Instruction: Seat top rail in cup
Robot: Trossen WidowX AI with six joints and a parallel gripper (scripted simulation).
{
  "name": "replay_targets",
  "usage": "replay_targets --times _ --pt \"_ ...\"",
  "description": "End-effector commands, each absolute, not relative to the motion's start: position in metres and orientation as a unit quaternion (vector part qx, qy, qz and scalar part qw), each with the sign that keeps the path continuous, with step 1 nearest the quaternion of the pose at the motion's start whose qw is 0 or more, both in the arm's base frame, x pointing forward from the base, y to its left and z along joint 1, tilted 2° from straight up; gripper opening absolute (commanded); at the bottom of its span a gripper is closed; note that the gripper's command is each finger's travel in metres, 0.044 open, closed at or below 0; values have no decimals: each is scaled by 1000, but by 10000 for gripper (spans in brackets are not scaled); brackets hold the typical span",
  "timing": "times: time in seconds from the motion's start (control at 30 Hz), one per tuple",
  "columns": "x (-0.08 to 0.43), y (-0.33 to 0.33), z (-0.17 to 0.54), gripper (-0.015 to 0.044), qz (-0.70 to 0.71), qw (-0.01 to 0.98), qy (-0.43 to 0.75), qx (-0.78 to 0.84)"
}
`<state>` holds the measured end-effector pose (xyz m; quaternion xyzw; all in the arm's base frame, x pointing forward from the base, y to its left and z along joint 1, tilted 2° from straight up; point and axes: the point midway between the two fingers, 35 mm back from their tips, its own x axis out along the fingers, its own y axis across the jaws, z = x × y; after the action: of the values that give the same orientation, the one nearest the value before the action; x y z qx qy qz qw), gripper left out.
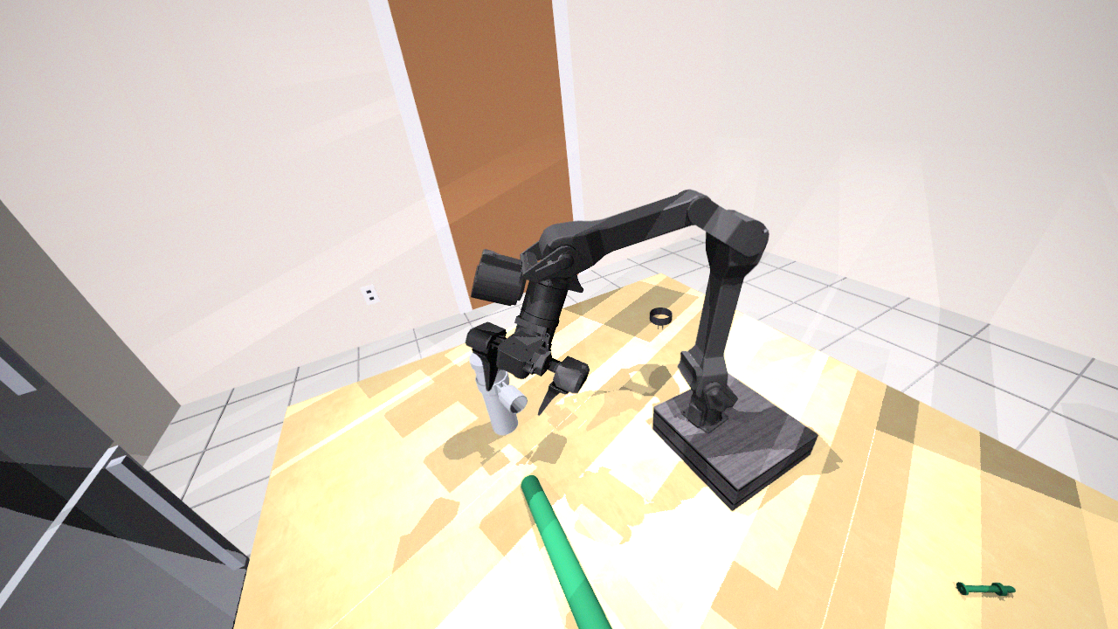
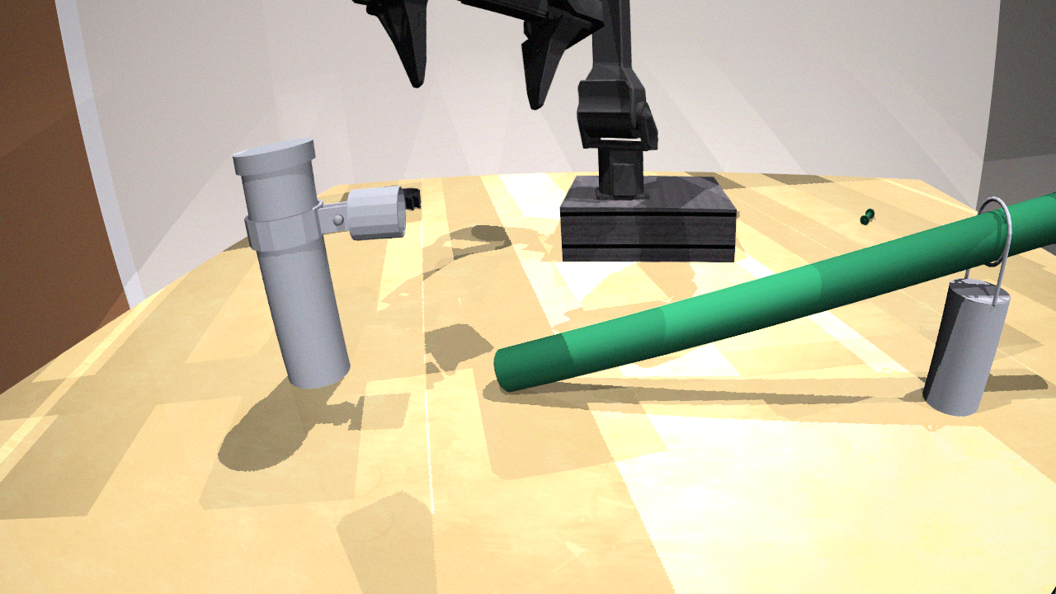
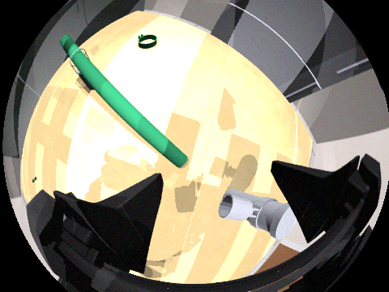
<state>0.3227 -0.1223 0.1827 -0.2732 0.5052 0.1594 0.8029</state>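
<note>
The green rail [image 1: 559, 547] [image 2: 738, 306] [image 3: 121, 105] slopes down from the wire loop [image 2: 1008, 230] on the small grey post [image 2: 965, 346]. Its near end is low, at or just above the table, short of the big post [image 1: 501, 416] [image 2: 302, 310]. The grey rail-end cup [image 2: 374, 212] [image 3: 240, 208] sticks out sideways from the brace band [image 2: 284, 230], high on the post below its cap [image 2: 274, 156], and its mouth is empty. My gripper [image 1: 515, 400] [image 2: 477, 97] [image 3: 220, 173] is open and empty, above the table and higher than the cup, not touching the rail.
A black ring [image 1: 660, 321] lies on the table behind the post. A green ring [image 3: 147, 46] lies beyond the rail. A small green bolt-like piece [image 1: 986, 589] [image 2: 866, 216] lies farther off. The dark arm base [image 1: 734, 445] [image 2: 648, 225] stands on the table.
</note>
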Motion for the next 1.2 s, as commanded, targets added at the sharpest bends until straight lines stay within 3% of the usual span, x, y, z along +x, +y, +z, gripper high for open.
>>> replay_targets --times 0.0,0.3,0.73,1.17 --pt "307 -158 179 440 268 737 453 -423" --pt "275 -208 173 440 386 594 335 -620" --pt "274 -209 173 440 388 591 333 -624" --pt "274 -210 127 440 388 591 333 -624"
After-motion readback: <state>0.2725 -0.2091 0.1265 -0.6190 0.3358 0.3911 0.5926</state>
